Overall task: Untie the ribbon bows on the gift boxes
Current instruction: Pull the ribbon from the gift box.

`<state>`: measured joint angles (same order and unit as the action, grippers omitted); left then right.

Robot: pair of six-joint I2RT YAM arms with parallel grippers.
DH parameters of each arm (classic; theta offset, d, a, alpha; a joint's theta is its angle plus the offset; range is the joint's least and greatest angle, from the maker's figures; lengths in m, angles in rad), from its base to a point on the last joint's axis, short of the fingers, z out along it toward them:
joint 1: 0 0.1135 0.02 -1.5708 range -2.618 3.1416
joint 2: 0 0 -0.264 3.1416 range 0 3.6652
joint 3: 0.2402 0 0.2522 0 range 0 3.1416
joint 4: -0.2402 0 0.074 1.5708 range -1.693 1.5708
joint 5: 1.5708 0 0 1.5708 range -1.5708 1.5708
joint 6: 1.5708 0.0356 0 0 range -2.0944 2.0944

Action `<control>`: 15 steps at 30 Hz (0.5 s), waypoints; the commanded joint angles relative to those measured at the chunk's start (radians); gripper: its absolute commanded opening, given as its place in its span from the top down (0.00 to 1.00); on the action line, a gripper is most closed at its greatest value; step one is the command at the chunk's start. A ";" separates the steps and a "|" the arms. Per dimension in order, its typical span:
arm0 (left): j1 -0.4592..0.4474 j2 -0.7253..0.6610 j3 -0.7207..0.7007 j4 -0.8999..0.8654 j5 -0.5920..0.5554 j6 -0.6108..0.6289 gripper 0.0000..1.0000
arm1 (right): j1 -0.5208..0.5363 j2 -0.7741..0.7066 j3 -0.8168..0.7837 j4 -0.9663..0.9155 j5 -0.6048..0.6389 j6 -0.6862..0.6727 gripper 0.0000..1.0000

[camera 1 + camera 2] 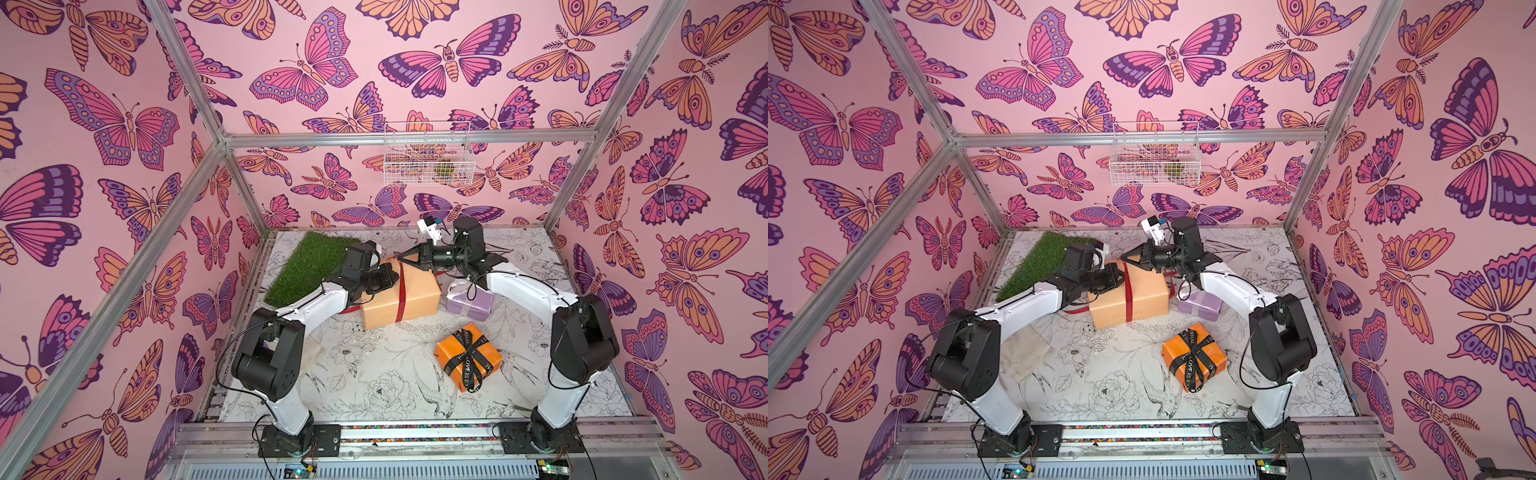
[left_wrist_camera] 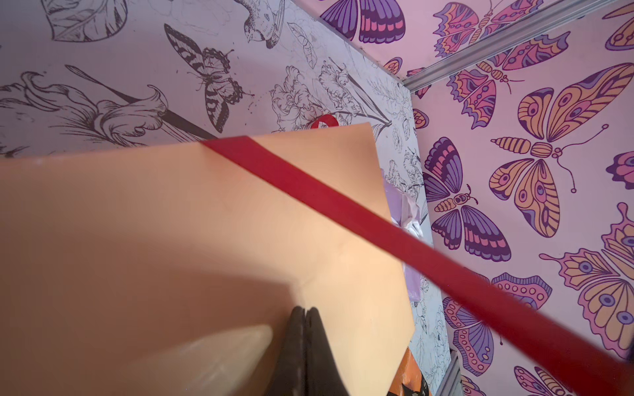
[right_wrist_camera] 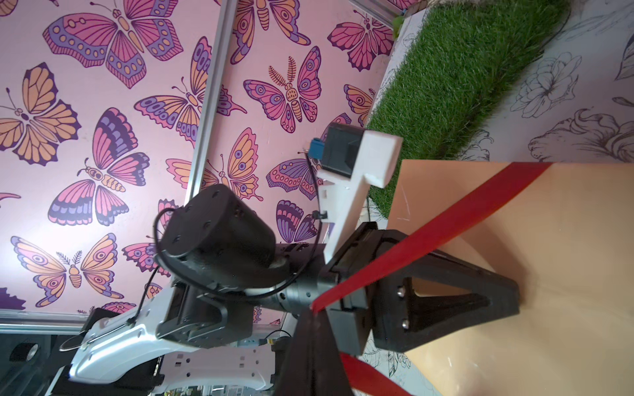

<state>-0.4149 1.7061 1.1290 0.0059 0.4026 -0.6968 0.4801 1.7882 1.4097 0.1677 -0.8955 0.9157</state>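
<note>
Right now your right gripper (image 3: pixel 311 312) is clamped on the red ribbon (image 3: pixel 429 233), which runs straight from its tips across the peach-tan box (image 3: pixel 549 274), while your left gripper (image 2: pixel 304 313), jaws together with nothing between them, rests its tips on that box's top just beside the ribbon.

Back wall (image 1: pixel 332 83): pink, butterfly print. A white wire basket (image 1: pixel 428 178) is mounted on it and holds a small yellow-green item (image 1: pixel 444 169) (too small to identify). Table top (image 1: pixel 374 374): white, with black line drawings of flowers and birds. Green grass mat (image 1: pixel 309 266): flat, far left corner. Beige square pad (image 1: pixel 1025 353): flat, near left.
</note>
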 commanded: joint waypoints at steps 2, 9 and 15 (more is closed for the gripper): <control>0.002 0.026 -0.020 -0.128 -0.047 0.032 1.00 | -0.015 -0.098 0.118 0.040 -0.003 -0.025 1.00; 0.003 0.021 -0.044 -0.129 -0.047 0.028 1.00 | -0.015 -0.125 0.173 0.010 0.023 -0.048 1.00; 0.003 0.010 -0.061 -0.135 -0.052 0.026 1.00 | -0.015 -0.125 0.267 -0.074 0.039 -0.106 1.00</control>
<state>-0.4156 1.6978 1.1191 0.0017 0.4015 -0.6888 0.4702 1.7290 1.5749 0.0380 -0.8490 0.8631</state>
